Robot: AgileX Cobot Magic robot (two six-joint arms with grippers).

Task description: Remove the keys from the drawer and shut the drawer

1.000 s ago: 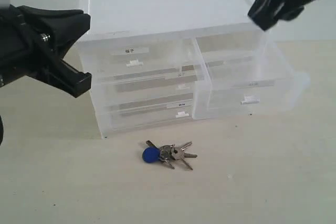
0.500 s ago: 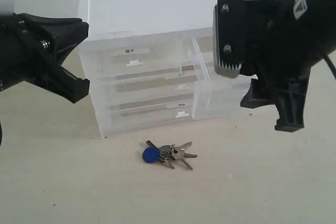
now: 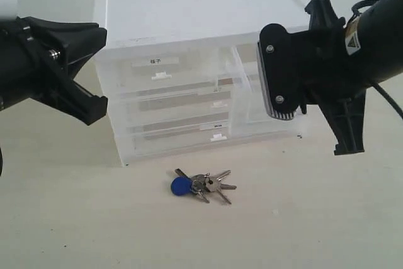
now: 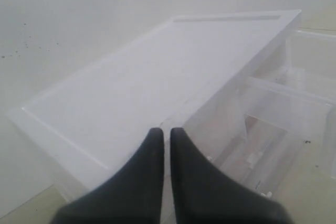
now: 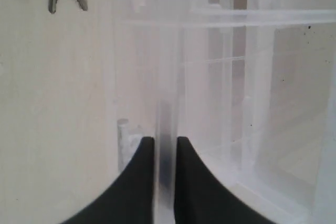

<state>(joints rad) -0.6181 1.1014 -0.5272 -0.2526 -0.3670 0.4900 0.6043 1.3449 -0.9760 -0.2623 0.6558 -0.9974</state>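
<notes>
My right hand (image 5: 165, 141) is pinching the clear front wall of the drawer (image 3: 244, 96), seemingly with one finger inside and one outside (the wrist view shows the wall as a thin strip between them). The drawer does not look fully home, so I judge the push-in to be the step in hand.

The worry starts at that grip. If I do not let go in time, the inner finger could jam against the frame of the clear plastic cabinet (image 3: 189, 11) and stop the front short. A push off the wall's middle could skew the drawer in its slot. The light cabinet might also slide away from the hand across the desk (image 3: 327, 218).

My left hand (image 4: 166, 129), fingers pressed together and empty, hangs by the cabinet's corner on the far side from my right hand. I cannot tell whether it braces anything.

The keys (image 3: 203, 184) are already out on the desk, lower than my right hand and off toward the left one. They lie in front of the full-width drawers (image 3: 182, 102), clear of the drawer's path. Nothing visible blocks the slot.
</notes>
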